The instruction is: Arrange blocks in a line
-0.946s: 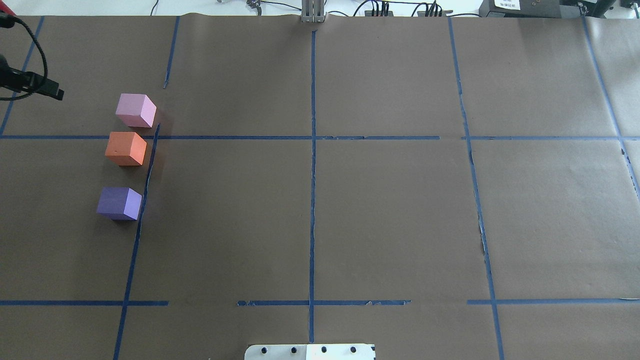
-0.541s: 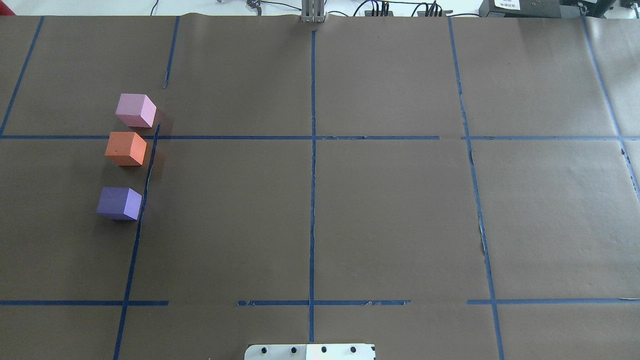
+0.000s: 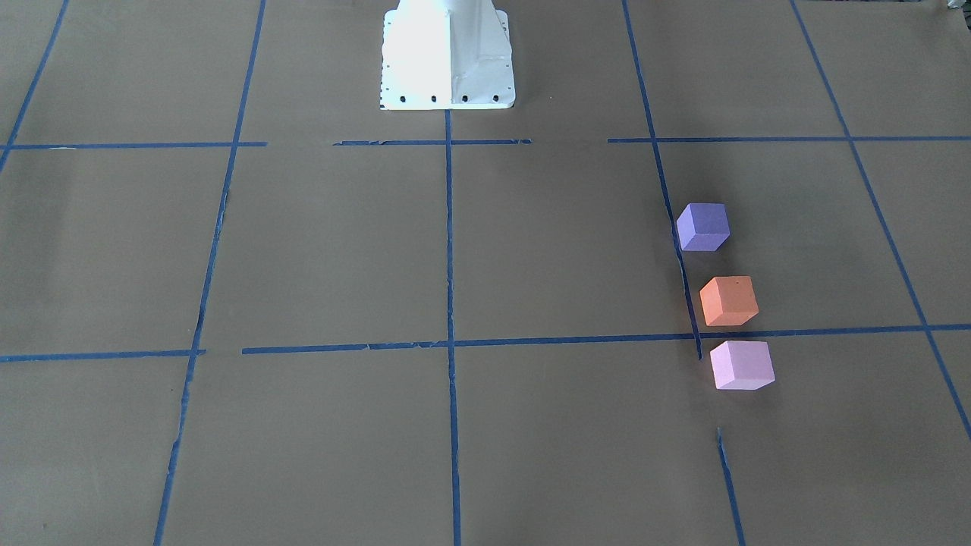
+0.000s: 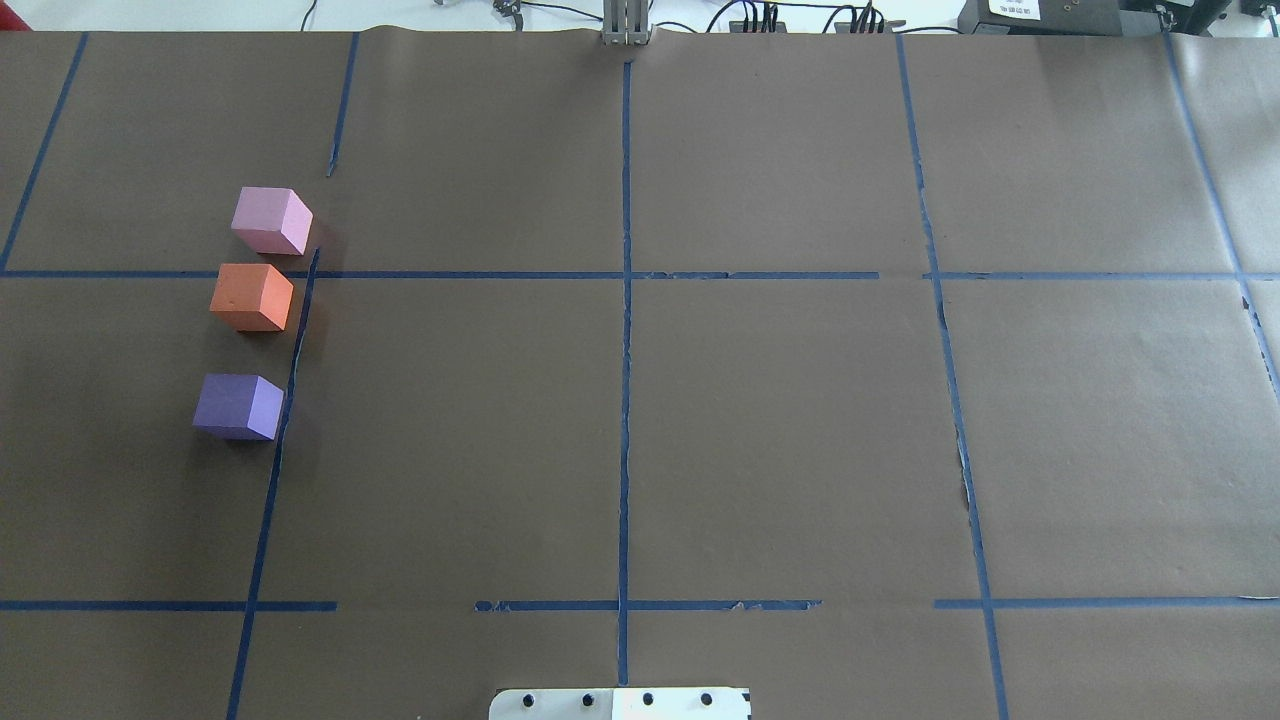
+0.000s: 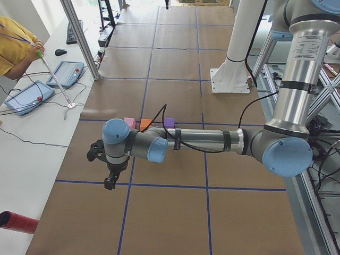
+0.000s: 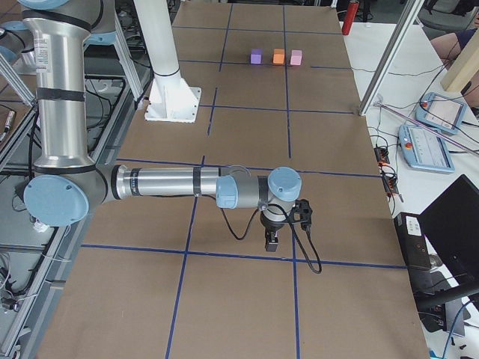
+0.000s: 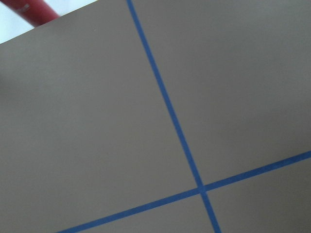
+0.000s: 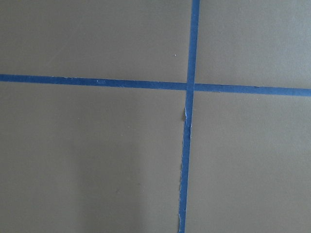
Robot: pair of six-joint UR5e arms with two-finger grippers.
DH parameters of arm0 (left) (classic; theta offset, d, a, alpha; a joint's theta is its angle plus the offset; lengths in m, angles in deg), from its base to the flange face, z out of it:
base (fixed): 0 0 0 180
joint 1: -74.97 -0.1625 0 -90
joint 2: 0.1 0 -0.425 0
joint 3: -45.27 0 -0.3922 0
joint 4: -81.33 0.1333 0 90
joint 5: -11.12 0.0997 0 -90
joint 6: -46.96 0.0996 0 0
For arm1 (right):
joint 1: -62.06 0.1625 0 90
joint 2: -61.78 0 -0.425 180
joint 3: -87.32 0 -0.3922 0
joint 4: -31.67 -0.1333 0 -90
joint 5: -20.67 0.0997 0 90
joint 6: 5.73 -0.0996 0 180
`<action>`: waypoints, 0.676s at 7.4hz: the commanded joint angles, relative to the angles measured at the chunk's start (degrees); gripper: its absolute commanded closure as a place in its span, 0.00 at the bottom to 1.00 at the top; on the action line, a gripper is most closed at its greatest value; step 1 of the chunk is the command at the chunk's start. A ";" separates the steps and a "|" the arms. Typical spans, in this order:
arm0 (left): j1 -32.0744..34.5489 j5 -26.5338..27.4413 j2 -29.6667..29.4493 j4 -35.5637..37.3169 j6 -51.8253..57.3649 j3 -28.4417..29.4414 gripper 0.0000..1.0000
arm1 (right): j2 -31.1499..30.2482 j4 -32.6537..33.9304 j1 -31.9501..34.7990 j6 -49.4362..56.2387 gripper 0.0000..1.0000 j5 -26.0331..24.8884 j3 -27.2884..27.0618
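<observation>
Pink block (image 4: 270, 221) sits just behind orange block (image 4: 251, 297), purple block (image 4: 238, 407) in front w/ bigger gap. That's a line, I think. Next, maybe nudge purple closer. Left fingers (image 5: 108, 184) & right fingers (image 6: 271, 243): can't tell if open.

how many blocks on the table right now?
3, lined up on the robot's left side: pink block farthest out, orange block middle, purple block nearest the robot. None appear hidden.

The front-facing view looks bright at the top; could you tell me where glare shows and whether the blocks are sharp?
Front-facing view: the white robot base is largely blown out; the purple block, orange block and pink block are sharp. Overhead view: their shadows are faint and soft.
</observation>
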 commanded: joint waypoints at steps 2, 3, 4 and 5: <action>0.76 -0.55 1.70 1.37 -13.98 0.03 0.00 | 0.00 0.05 0.00 0.00 0.00 0.00 0.00; 0.67 -0.55 2.40 4.42 -14.03 -0.58 0.00 | 0.00 0.05 0.00 0.00 0.00 0.00 0.00; 0.67 -0.99 2.32 8.36 -14.03 -0.76 0.00 | 0.00 0.05 0.00 0.00 0.00 0.00 0.00; 0.58 -1.08 1.97 10.75 -13.94 -3.46 0.00 | 0.00 0.05 0.00 0.00 0.00 0.00 0.00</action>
